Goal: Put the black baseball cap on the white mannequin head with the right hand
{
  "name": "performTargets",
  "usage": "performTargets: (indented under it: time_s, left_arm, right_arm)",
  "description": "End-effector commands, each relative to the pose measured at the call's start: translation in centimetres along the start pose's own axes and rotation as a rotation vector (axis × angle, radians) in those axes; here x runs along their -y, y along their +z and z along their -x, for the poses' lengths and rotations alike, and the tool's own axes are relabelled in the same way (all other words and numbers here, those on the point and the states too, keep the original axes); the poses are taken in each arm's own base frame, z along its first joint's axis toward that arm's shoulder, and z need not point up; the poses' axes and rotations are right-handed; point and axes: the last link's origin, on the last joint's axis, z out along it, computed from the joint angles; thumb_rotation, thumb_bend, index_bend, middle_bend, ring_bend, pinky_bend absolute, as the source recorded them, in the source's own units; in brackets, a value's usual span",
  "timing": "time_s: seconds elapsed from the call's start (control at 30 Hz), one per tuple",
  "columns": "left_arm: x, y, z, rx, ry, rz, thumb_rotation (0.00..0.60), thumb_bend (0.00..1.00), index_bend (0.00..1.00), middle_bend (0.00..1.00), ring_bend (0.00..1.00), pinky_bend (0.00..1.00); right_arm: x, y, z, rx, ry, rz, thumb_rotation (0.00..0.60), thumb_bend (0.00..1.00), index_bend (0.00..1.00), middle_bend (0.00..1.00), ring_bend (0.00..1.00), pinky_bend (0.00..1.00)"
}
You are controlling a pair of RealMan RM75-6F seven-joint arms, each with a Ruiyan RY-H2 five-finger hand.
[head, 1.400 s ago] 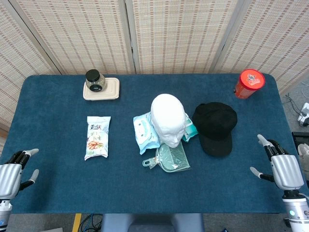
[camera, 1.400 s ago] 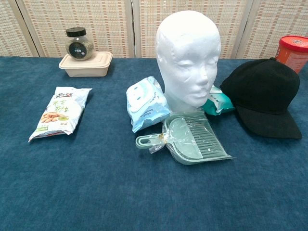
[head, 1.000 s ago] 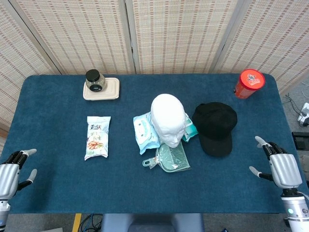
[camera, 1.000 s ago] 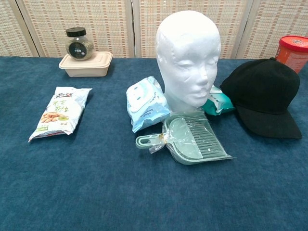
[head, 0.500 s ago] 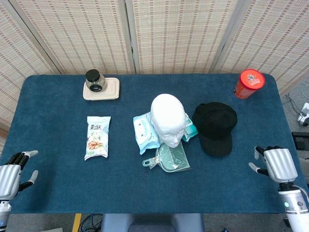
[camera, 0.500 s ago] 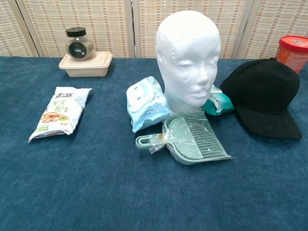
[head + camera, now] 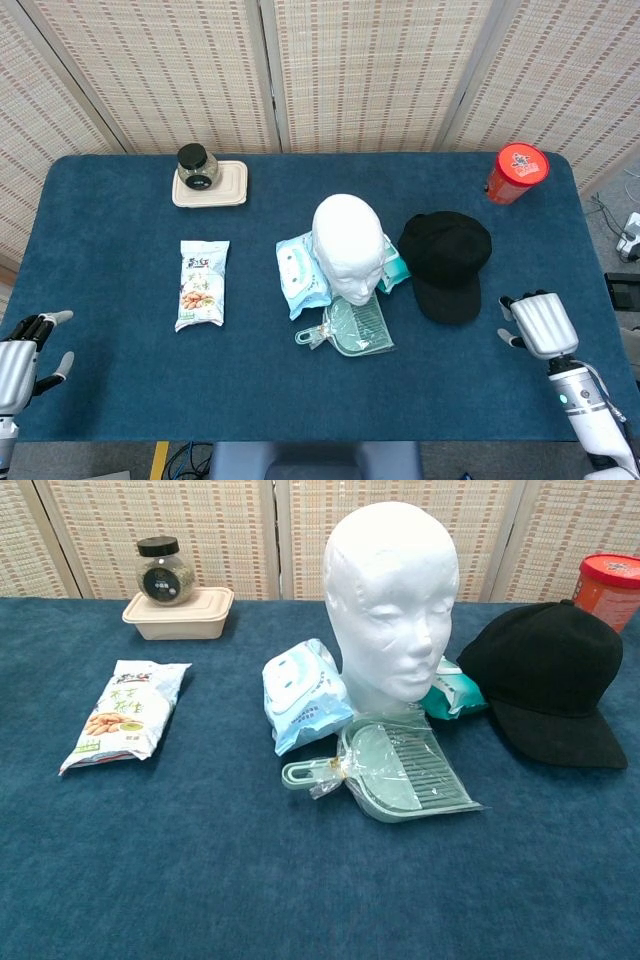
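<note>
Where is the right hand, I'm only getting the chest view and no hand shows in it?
Observer: In the head view the right hand hovers over the table's right edge, beside the black baseball cap but apart from it.
Operator: Is it holding anything?
Observer: No, it holds nothing; the cap lies on the table, brim toward the robot.
Operator: And the left hand?
Observer: The left hand sits at the near left corner, fingers apart, far from the white mannequin head.
</note>
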Motion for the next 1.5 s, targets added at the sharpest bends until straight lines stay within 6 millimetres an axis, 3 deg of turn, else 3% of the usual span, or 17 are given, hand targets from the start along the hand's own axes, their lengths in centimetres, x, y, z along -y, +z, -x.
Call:
performTargets:
  time_s: [0.03, 0.5, 1.5]
  left_arm:
    - [0.1, 0.0, -0.1, -0.003, -0.002, -0.005, 0.6, 0.33, 0.25, 0.29, 0.24, 0.51]
    - [0.5, -0.2, -0.8, -0.013, -0.017, -0.025, 0.6, 0.33, 0.25, 0.29, 0.24, 0.51]
    - [1.0, -0.3, -2.2, -0.059, -0.065, -0.036, 0.6, 0.33, 0.3, 0.31, 0.26, 0.51]
  right_arm:
    - [1.2, 0.7, 1.3, 0.018, 0.002, -0.046, 0.6, 0.0, 0.64, 0.85, 0.71, 0.66]
    - [4.1, 2.1, 4.5, -0.004, 0.006, -0.105, 0.6, 0.0, 0.64, 0.86, 0.72, 0.66]
    - [5.5, 4.6, 6.7, -0.058, -0.006, -0.079, 0.6, 0.0, 0.64, 0.87, 0.73, 0.66]
